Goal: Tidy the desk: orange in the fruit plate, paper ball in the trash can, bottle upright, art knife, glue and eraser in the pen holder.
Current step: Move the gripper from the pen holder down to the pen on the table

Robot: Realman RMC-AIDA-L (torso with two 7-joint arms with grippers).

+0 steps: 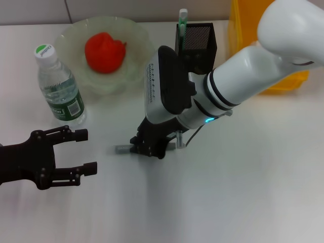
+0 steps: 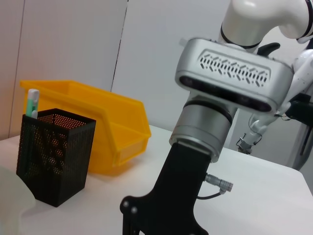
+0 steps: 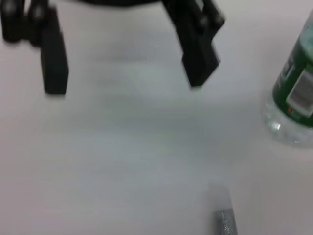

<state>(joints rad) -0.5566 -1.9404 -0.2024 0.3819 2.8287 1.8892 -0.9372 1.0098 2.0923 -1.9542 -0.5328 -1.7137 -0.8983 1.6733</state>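
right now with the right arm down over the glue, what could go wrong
The glue lies flat on the desk, both its ends showing beside the right gripper; a slightly offset close could roll or flick it away. The bottle stands upright close by, with the left gripper open near it, so a wide swing might topple it. The pen holder already holds the art knife, leaving less room for a clean drop.

1. A robot test bench in a lab: the plain white desk [image 1: 243, 192] fills the head view.
2. Bare white wall panels [image 2: 73, 44] rise behind it in the left wrist view.
3. A second white robot [image 2: 303, 93] stands at that view's right edge.
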